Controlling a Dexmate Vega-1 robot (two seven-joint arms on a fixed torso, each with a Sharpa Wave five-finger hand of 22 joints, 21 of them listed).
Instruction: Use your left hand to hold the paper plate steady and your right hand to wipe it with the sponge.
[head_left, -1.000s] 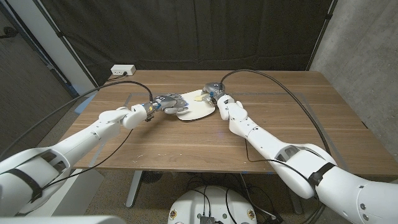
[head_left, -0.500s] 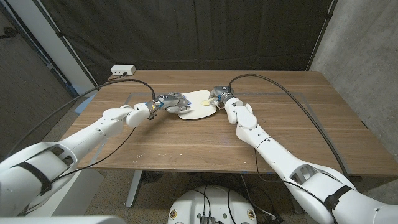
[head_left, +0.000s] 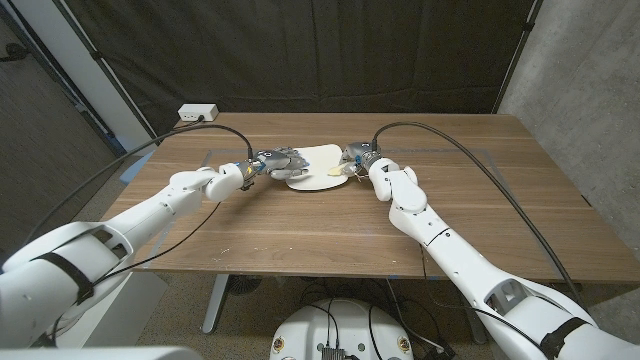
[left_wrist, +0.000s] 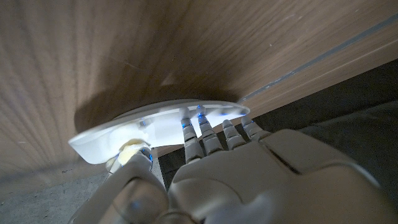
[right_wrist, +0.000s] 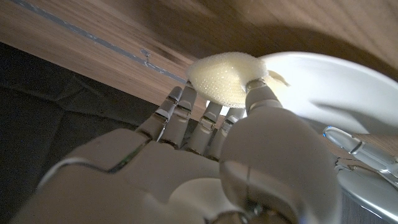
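Observation:
A white paper plate (head_left: 312, 160) lies on the wooden table (head_left: 330, 225), a little beyond its middle. My left hand (head_left: 277, 161) grips the plate's left rim: in the left wrist view its fingers (left_wrist: 200, 134) lie over the rim (left_wrist: 158, 124) with the thumb beneath. My right hand (head_left: 361, 157) is at the plate's right rim and holds a pale yellow sponge (head_left: 337, 171). The right wrist view shows the sponge (right_wrist: 227, 78) pinched between fingers and thumb of that hand (right_wrist: 205, 162), against the edge of the plate (right_wrist: 323, 84).
A white power box (head_left: 197, 114) sits at the table's far left corner. Black cables (head_left: 440, 135) arc over the table from both wrists. Blue tape lines (head_left: 215, 158) mark the wood, and a dark curtain hangs behind the table.
My right hand has slid with the sponge from the plate's far middle to its right rim, and its arm has swung right. My left hand keeps its hold on the left rim.

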